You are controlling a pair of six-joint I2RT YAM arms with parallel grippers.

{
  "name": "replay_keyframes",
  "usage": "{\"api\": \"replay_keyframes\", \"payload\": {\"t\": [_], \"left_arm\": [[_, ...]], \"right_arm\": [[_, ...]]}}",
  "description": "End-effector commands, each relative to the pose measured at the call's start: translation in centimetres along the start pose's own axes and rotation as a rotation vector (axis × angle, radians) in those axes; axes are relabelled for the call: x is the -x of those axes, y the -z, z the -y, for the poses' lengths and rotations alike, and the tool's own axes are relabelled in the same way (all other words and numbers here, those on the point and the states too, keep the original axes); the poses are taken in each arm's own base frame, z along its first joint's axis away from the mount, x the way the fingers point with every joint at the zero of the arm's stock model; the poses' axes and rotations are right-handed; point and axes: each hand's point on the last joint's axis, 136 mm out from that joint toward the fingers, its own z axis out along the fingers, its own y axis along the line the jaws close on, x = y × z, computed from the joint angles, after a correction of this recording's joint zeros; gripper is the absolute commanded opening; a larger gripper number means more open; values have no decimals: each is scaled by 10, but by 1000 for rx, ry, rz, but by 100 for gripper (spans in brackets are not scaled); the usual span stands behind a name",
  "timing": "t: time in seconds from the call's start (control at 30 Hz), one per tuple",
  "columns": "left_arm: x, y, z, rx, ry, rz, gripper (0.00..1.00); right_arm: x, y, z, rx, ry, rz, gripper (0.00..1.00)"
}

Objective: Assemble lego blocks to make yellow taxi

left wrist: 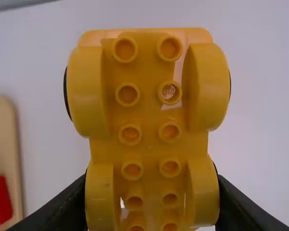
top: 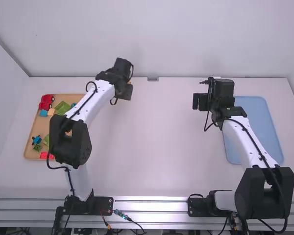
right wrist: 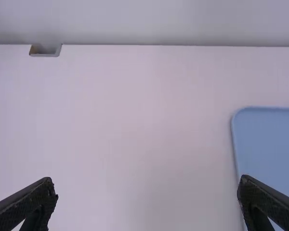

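My left gripper (top: 123,91) is over the far part of the table, left of the middle. In the left wrist view the same gripper (left wrist: 152,202) is shut on a yellow car base (left wrist: 147,115), one finger on either side. The base has two rows of studs turned to the camera and rounded yellow fenders, with dark wheel edges behind them. A sliver of the yellow car base (top: 129,82) shows beside the gripper in the high view. My right gripper (top: 202,101) is held over the right half of the table; in its wrist view, the right gripper (right wrist: 148,187) stands open and holds nothing.
On the left stands a wooden tray (top: 27,147) with a red toy car (top: 46,102) and several green, blue, red and tan blocks. A blue tray (top: 257,122) lies at the right, partly beneath the right arm. A wall (top: 152,39) rises behind the table.
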Motion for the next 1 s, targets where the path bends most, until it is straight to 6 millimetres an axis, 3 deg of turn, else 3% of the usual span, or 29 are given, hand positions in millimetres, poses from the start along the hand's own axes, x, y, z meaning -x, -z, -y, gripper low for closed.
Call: {"api": "replay_keyframes", "payload": {"t": [0.0,0.23,0.33,0.47,0.6,0.8,0.97], "left_arm": [[-22,2,23,-21,-247,-10,1],[-74,10,69,-129,-538,16,1],[-131,32,119,-487,-921,36,2],[-171,45,133,-690,-1084,15,8],[-175,36,134,-680,-1100,19,19],[-183,22,138,-695,-1189,25,13],[-184,7,141,-706,-1201,-21,16]], "right_arm": [[18,13,12,-28,-21,43,99],[15,19,20,17,-56,35,99],[15,19,17,67,-67,35,99],[8,19,7,106,-29,9,99],[-1,19,-7,129,44,-26,99],[-7,20,-26,169,147,-44,99],[-13,20,-38,190,188,-65,99]]}}
